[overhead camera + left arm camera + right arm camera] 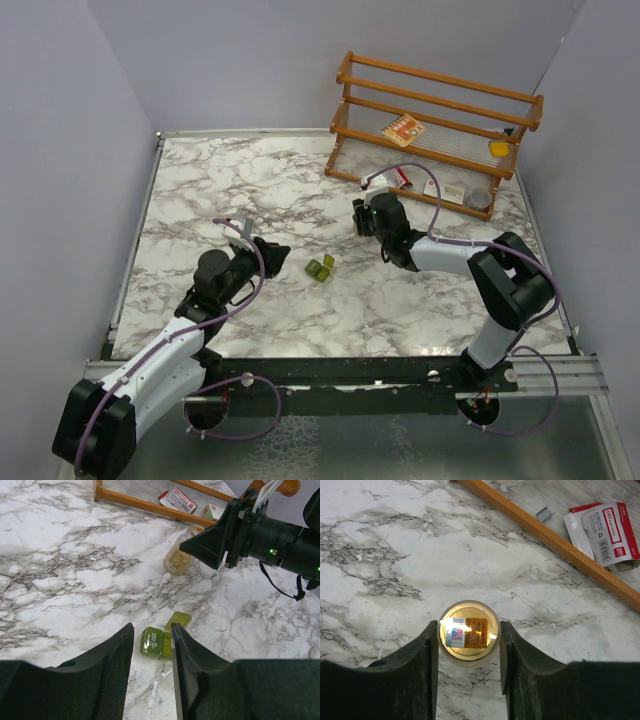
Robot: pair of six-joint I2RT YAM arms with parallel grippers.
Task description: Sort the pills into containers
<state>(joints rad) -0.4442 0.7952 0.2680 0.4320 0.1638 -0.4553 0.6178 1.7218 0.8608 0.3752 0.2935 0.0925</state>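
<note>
Left arm low, reaching forward-right; left end effector (284,251) fingers narrowly parted, gripping nothing. Right arm folded, elbow raised, reaching left; right end effector (359,213) clamps clear bottle (468,632).

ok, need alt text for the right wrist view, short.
A small clear bottle, seen end-on with yellow contents and a printed label showing through, is gripped between the right arm's two black fingers over a white marble table. A wooden rack rail runs diagonally across the upper right, with red-and-white cartons behind it.
</note>
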